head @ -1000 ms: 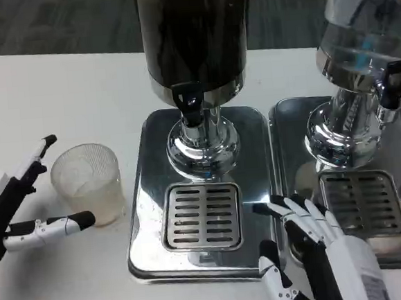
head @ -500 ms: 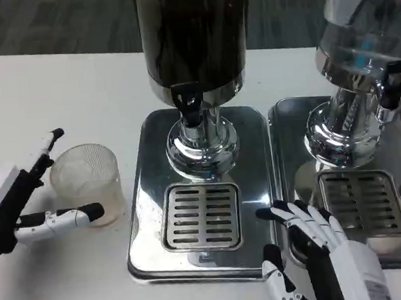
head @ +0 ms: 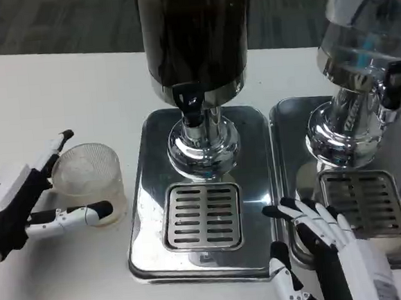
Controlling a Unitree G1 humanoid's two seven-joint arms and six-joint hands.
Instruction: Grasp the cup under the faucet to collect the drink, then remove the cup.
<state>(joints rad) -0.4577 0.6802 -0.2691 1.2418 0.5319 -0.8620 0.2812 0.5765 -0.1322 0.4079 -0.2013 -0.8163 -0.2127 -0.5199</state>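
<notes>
Standing on the white table (head: pixel 49 85) just left of the drip tray (head: pixel 143 196), the cup (head: pixel 88 181) sits between the open fingers of the left hand (head: pixel 31 205). Closing carelessly might tip it. The right hand (head: pixel 319 241) hovers open, holding nothing.

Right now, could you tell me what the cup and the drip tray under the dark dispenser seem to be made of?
The cup looks like clear plastic, possibly glass: you can see through it, and its wall looks finely ribbed and slightly frosted. The drip tray looks like polished metal, likely stainless steel: it is silver and mirrors its surroundings, with a slotted grate.
</notes>
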